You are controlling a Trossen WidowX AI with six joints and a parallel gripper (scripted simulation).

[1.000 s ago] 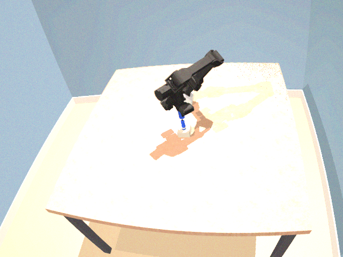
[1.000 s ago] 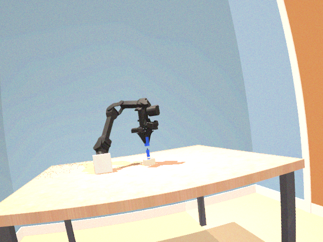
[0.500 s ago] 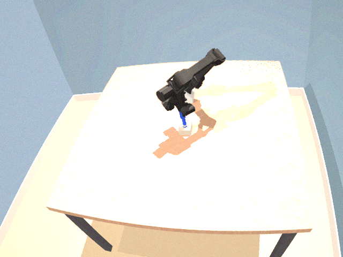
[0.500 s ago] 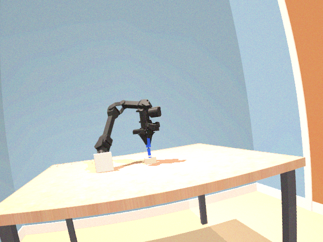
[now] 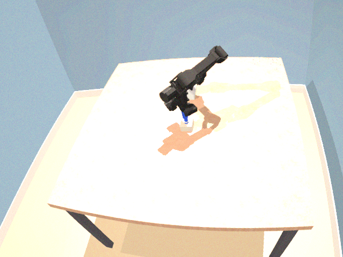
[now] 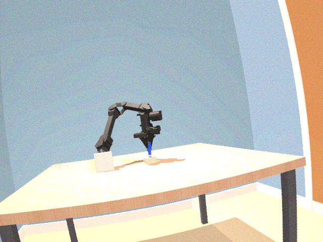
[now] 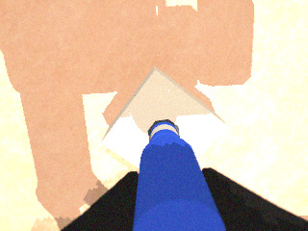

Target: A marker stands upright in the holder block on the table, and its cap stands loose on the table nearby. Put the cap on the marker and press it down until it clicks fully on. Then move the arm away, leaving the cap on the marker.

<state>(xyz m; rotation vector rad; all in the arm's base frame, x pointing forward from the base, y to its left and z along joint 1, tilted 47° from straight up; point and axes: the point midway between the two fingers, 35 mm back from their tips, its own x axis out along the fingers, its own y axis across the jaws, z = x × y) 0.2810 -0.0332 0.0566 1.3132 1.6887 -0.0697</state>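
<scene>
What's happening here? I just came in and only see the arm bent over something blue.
The arm's gripper is shut on the blue cap and holds it upright over the marker standing in the holder block. The cap sits on the marker's top; whether it is fully on cannot be told.

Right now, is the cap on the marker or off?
On, gripper shut on cap; a marker band shows above the block. Fully clicked: cannot tell.

On the table (image 6: 182,179), the holder block (image 6: 150,160) sits right of the arm's base block (image 6: 103,161). The marker (image 7: 164,129) stands in the holder block. The cap (image 6: 149,148) sits directly over it, clamped in the gripper (image 6: 147,141) above.
</scene>
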